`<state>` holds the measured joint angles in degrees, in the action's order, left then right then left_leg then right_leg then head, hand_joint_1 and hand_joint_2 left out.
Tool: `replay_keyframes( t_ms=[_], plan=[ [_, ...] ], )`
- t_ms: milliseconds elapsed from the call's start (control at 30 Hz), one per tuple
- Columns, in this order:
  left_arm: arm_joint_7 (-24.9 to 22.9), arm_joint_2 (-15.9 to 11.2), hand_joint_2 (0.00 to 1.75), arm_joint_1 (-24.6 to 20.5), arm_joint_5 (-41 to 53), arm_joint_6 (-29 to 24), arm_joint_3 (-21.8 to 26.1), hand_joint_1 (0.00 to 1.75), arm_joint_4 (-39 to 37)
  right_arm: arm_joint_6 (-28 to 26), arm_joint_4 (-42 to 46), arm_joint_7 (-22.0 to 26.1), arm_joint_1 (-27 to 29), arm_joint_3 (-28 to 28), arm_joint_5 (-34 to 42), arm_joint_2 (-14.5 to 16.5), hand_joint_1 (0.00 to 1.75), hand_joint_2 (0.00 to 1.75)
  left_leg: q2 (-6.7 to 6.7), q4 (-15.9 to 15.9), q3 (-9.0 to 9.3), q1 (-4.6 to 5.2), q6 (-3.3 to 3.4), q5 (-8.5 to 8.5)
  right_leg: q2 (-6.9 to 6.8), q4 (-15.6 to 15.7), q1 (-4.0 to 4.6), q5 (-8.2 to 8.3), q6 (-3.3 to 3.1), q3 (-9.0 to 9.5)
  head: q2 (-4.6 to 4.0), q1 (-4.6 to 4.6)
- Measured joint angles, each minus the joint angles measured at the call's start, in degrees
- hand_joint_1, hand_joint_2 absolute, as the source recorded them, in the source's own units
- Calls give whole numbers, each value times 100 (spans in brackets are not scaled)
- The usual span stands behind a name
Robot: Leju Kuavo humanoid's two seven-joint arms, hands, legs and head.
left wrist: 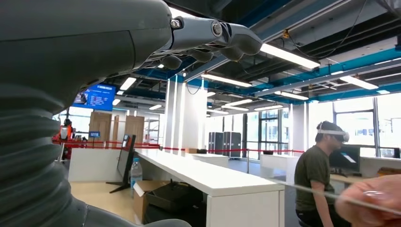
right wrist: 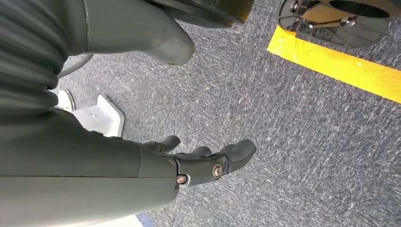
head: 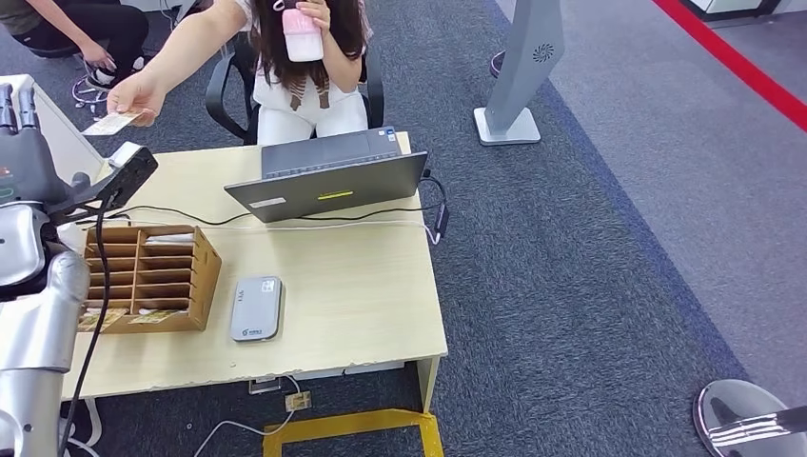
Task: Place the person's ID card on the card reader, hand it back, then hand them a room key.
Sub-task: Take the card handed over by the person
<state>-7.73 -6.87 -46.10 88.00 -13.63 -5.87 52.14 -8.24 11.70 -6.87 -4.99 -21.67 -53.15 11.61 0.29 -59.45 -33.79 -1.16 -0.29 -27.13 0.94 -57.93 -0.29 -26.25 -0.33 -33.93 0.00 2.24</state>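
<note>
Holding out the ID card (head: 112,123) at upper left, the person's hand (head: 133,95) waits above the counter (head: 362,286). Left hand (head: 21,143) rises nearby, fingers apart, empty. The card looks thin, stiff, slippery: pinch its free edge.

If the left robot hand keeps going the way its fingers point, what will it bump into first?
Probably nothing close by. The left robot hand points forward past the ID card that the person's hand holds out, though the depth is hard to judge.
</note>
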Motion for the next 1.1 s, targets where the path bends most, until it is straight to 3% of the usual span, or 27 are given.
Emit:
replay_keyframes(
  t_ms=[533, 667, 1100],
  plan=[
    [-32, -6, 175, -41, 0, -40, -200, 0, -462, -2, 19, 43, -2, 8, -62, 0, 0, 175, 0, 0, -2, 0, 0, 0, 0, 0, 0, 0, 0, -1, 0, 1],
    [10, 3, 175, 3, 0, -58, -236, 175, -462, -2, 21, 44, -2, 8, -62, 0, 0, 175, 0, 1, -3, 0, 0, 0, 0, 0, 0, 0, 0, -2, 0, 1],
    [315, 122, 175, 135, 0, 138, -369, 175, -448, -7, 23, 44, -2, 8, -85, 1, 0, 175, 0, 0, -3, 0, 0, 0, -1, 0, 0, 0, 0, -2, 0, 1]
  ],
)
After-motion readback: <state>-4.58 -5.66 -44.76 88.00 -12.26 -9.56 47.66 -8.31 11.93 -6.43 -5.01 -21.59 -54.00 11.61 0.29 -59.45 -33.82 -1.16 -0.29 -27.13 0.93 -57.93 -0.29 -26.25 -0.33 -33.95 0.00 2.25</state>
